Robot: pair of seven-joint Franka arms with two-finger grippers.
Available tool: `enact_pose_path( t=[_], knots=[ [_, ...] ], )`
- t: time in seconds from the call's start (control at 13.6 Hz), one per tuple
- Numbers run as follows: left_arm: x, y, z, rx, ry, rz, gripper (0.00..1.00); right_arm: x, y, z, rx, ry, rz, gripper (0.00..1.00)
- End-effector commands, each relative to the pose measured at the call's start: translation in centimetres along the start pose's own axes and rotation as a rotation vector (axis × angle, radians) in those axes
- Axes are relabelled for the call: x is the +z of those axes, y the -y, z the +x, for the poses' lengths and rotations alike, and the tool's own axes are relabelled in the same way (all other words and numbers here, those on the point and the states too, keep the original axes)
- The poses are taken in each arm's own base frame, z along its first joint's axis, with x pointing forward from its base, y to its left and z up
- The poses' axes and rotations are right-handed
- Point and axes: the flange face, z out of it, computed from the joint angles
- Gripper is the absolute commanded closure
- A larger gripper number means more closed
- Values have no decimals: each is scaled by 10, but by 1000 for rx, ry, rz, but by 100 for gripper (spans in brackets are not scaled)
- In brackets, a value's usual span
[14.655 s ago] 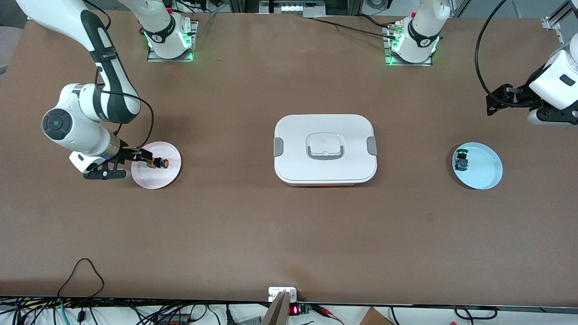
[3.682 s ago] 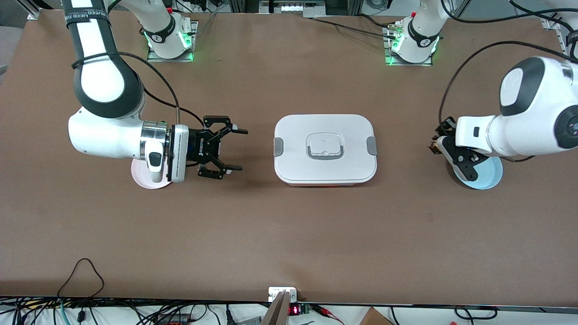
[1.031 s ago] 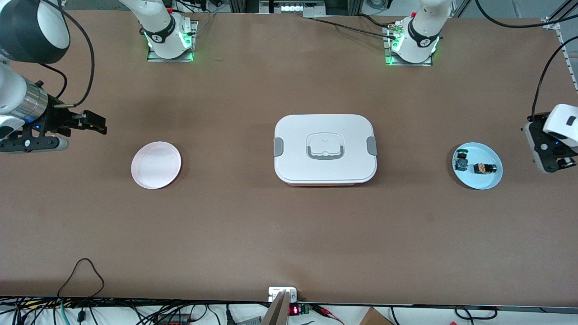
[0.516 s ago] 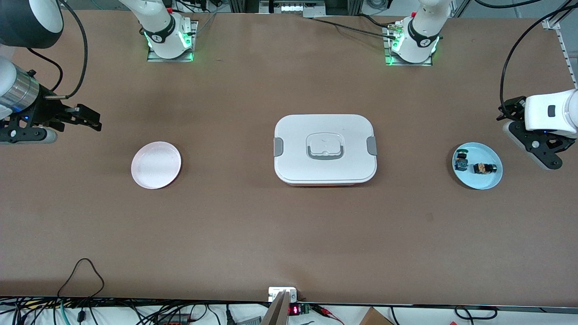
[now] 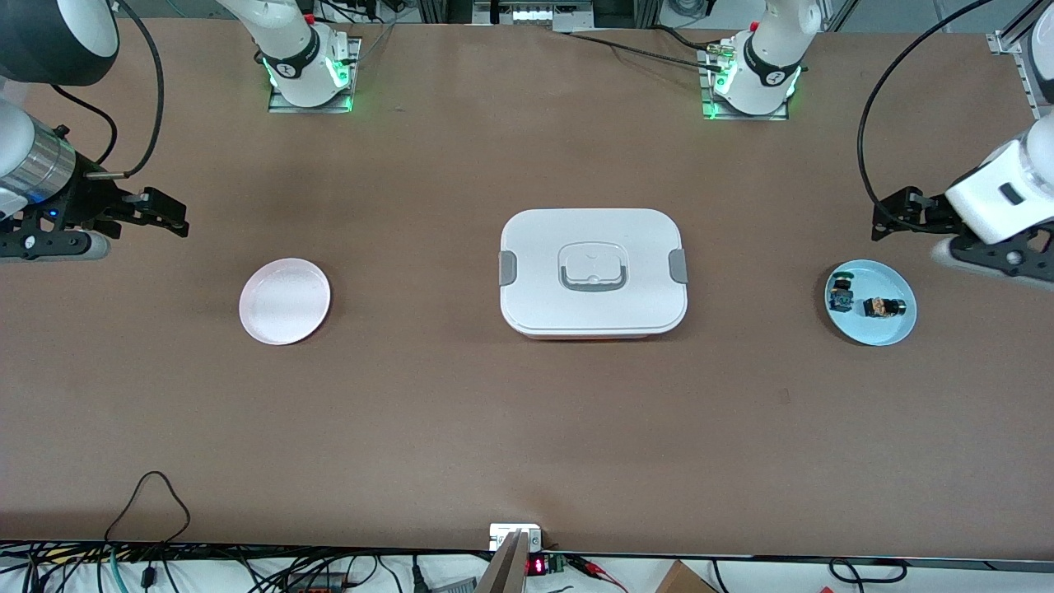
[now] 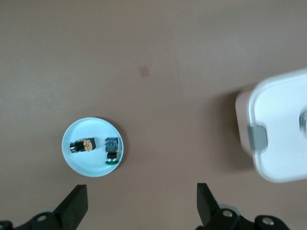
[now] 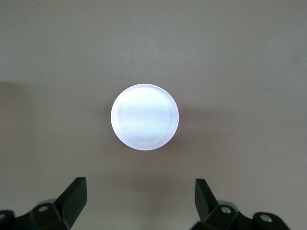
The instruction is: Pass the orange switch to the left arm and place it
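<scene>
The tiny black push-button switch with the orange body (image 5: 883,307) is lying on its side in the pale blue round plate (image 5: 897,328) at the left arm's end of the bench. The big white rounded lidded box with grey side clips (image 5: 593,272) sits mid-bench, lid on, well apart from it.

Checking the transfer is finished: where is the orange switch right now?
The orange switch lies in the blue plate at the left arm's end of the table, beside the green-capped switch.
</scene>
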Motion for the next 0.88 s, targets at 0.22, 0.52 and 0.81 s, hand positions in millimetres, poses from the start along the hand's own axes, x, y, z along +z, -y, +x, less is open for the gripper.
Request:
enact_pose_path(
  t=[0.22,0.52,0.81],
  knots=[
    [3,11,-37,-111,-51,-16,0,-12,2,-7,-5,2,-4,0],
    [1,11,-29,-98,-31,6,0,-25,-5,-9,-5,-22,-5,0],
    [0,12,-30,-39,-27,23,0,-27,-5,-9,-5,-25,-5,0]
  ],
)
